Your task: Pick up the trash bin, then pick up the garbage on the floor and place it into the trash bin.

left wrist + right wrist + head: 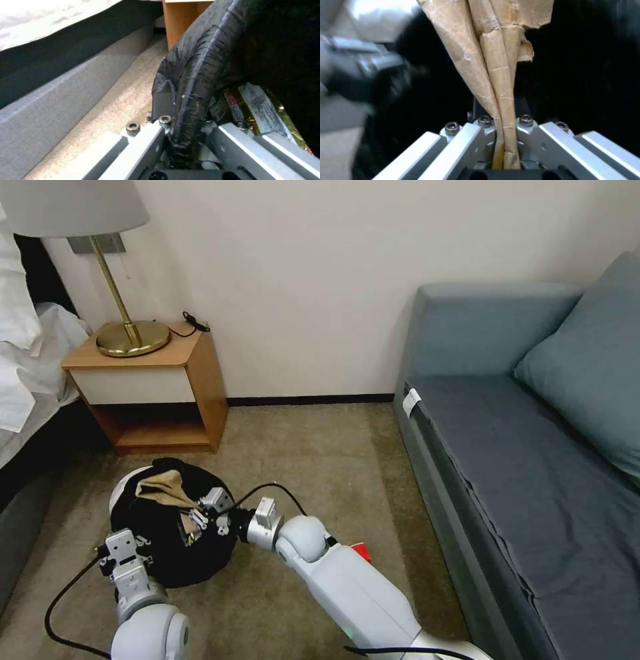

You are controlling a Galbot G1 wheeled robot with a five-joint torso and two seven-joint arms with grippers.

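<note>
The right gripper (200, 517) is clamped on the crumpled brown paper bag (493, 62), its fingers pressed together on the bag's pinched lower end. It reaches over the open mouth of the trash bin (170, 553), so the bag hangs above the bin's black interior. The left gripper (127, 553) grips the near rim of the bin: in the left wrist view its fingers (163, 100) close on the bag-covered rim (193, 82), one outside and one inside. Inside the bin, just beside that grip, lies a gold snack wrapper (260, 110).

The bin is over the beige carpet (320, 460), just in front of the wooden nightstand (157, 387), which carries a brass lamp (127, 333). A bed (27, 373) with white linen stands to the left of the bin, and a blue-grey sofa (520, 447) well apart to its right. A small red item (361, 551) peeks out beside the right arm.
</note>
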